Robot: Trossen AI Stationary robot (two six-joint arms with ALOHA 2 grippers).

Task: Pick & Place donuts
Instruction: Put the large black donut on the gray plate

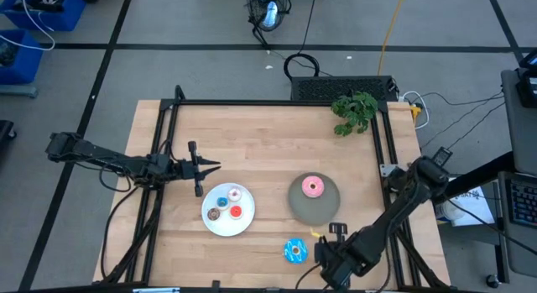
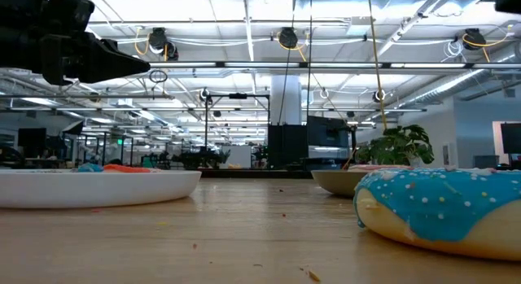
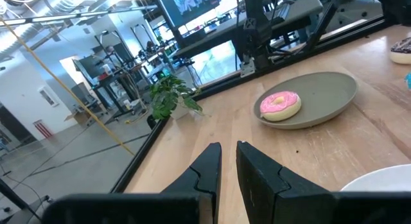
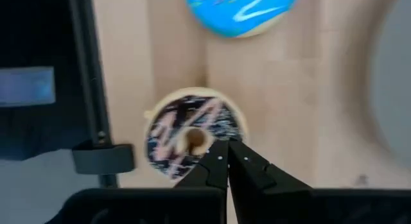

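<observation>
Looking down, you had the round grey plate (image 1: 295, 205) holding the pink-iced donut (image 1: 313, 187), the blue-iced donut (image 1: 294, 251) on bare wood nearby. Your right gripper (image 4: 225, 161) was closed, empty, over the brown sprinkled donut (image 4: 190, 136); left gripper (image 3: 228, 163) nearly shut, empty.

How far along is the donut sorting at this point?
Done: the pink donut lies on the grey plate, four tiny donuts on the white plate. In hand: right gripper, shut, at the brown sprinkled donut. Left: that and the blue donut on the table.
</observation>
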